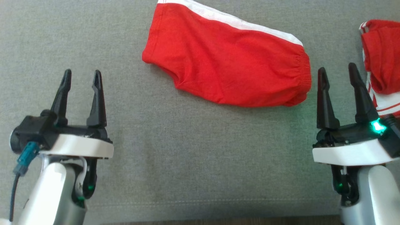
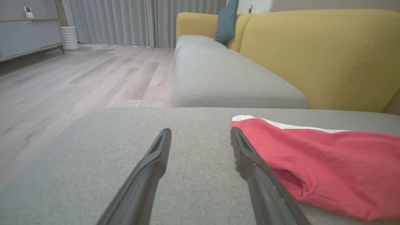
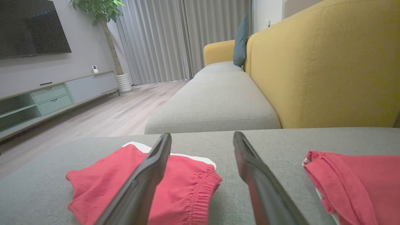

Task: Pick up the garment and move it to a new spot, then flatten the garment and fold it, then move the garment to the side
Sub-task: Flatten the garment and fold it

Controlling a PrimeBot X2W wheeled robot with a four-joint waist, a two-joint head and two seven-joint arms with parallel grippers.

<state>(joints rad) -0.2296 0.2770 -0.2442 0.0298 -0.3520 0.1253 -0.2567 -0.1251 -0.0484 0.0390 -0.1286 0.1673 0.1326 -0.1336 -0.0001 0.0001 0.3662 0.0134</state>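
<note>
No text, label, brand, number or sign can be read in any view. The red shorts (image 1: 225, 62) show plain red cloth with a white band along one edge. The second red garment (image 1: 381, 53) at the right edge shows only white stripes, with no legible print on either.

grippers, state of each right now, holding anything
left gripper: open, holding nothing
right gripper: open, holding nothing
</note>
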